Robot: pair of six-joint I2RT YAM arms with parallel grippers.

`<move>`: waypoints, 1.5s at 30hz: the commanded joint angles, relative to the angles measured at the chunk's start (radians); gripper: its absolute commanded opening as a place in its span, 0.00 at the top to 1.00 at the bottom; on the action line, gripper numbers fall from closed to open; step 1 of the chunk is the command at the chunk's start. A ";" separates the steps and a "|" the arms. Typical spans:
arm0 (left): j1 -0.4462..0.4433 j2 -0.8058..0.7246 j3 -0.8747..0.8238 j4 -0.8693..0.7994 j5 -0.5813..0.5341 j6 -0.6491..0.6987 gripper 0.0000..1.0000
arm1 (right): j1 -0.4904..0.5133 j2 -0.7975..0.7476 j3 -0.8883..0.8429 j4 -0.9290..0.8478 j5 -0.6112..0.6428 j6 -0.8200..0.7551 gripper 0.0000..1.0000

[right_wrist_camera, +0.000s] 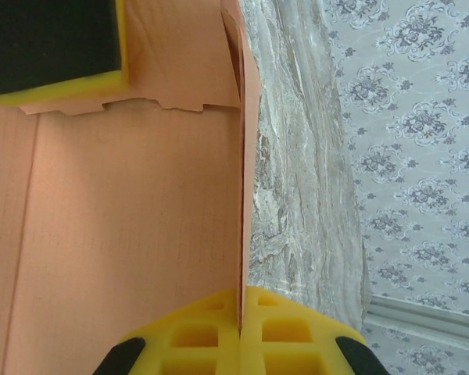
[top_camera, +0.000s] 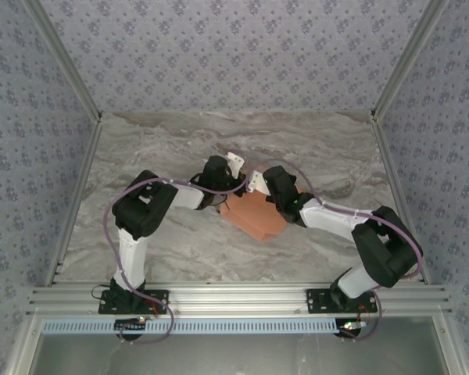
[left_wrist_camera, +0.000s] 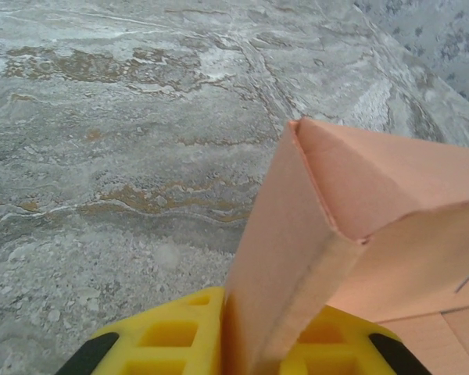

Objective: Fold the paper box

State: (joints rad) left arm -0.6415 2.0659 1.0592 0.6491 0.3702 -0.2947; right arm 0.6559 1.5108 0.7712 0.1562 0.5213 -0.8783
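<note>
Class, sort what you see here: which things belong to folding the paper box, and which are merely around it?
Belongs to the job: paper box, left claw closing on one of its panels and right claw gripping another.
Merely around: marble table, patterned walls, metal frame.

A grey-and-tan marbled tabletop fills the centre under even light. Bluish floral wallpaper covers the back wall at 12 o'clock, the left wall at 9 and the right wall at 3. Aluminium posts rise at 11 and 1. An aluminium rail crosses at 6.
</note>
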 commanded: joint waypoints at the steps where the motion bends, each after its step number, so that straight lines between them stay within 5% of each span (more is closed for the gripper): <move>1: 0.008 0.022 0.030 0.020 -0.121 -0.077 0.85 | 0.015 0.012 0.013 -0.053 -0.024 0.024 1.00; 12: -0.070 -0.043 0.051 -0.211 -0.587 -0.114 0.87 | 0.044 0.002 0.043 -0.136 -0.058 0.083 1.00; 22: -0.096 -0.046 0.090 -0.307 -0.830 -0.155 0.88 | 0.057 -0.036 0.038 -0.166 -0.125 0.160 1.00; 36: -0.108 -0.083 0.018 -0.206 -1.047 -0.182 0.90 | 0.043 -0.087 0.021 -0.196 -0.285 0.266 1.00; 45: -0.125 -0.092 -0.006 -0.120 -0.919 -0.118 0.88 | 0.025 -0.098 0.019 -0.200 -0.333 0.304 1.00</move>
State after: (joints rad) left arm -0.8150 1.9602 1.0737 0.4496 -0.3359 -0.4164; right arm 0.6601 1.4590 0.8059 0.0967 0.3531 -0.6636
